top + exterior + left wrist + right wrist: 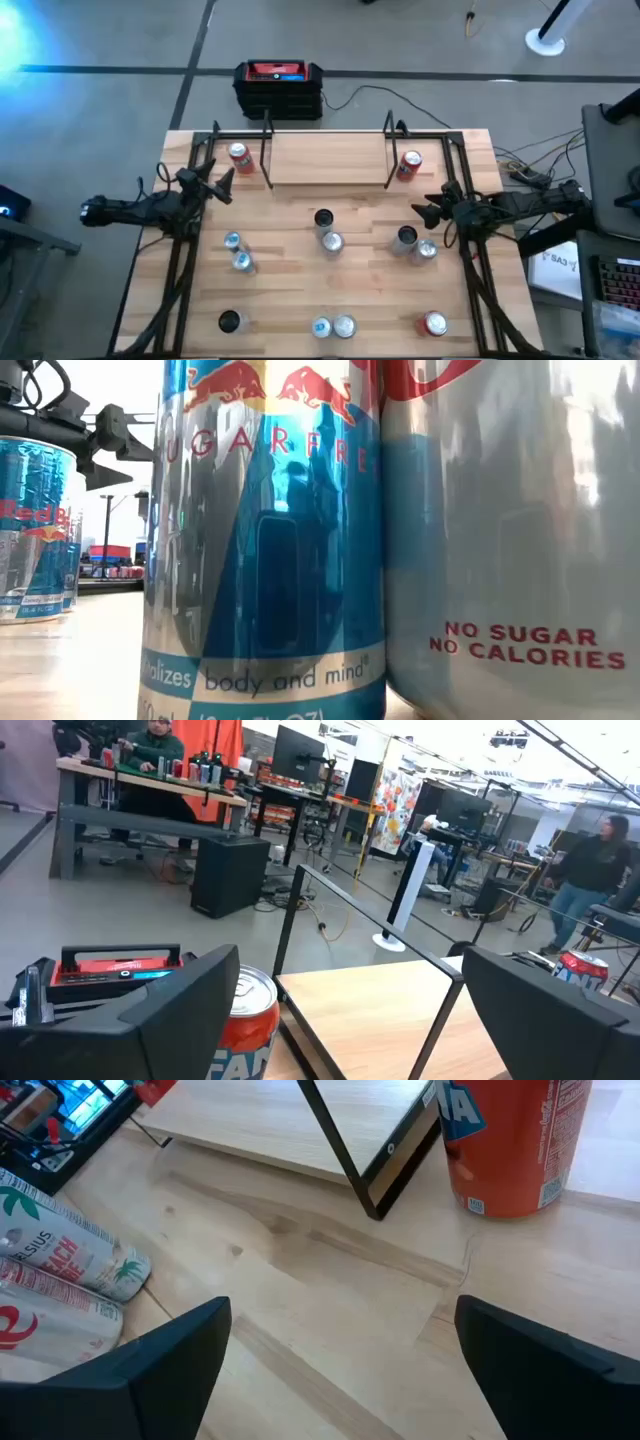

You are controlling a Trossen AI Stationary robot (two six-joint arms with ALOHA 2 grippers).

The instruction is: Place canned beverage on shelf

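Wooden table (300, 290) seen from above: shelf (328, 158) stood at its far edge, an orange can (239, 157) just beside its left end, another (409, 165) at its right; loose cans lay scattered nearer. Left gripper (222, 182) hung released near the left can, right gripper (432, 212) spread, grasping nothing. Low view: blue-silver can (262, 540) touching a grey can (510, 540). Right wrist view: orange can (510, 1145) upright beside a shelf post.

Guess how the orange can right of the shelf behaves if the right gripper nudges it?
The orange can stands upright and tall, so a high push probably tips it. Once down, its round body would likely roll. Its glossy wall looks slippery for the open right gripper.
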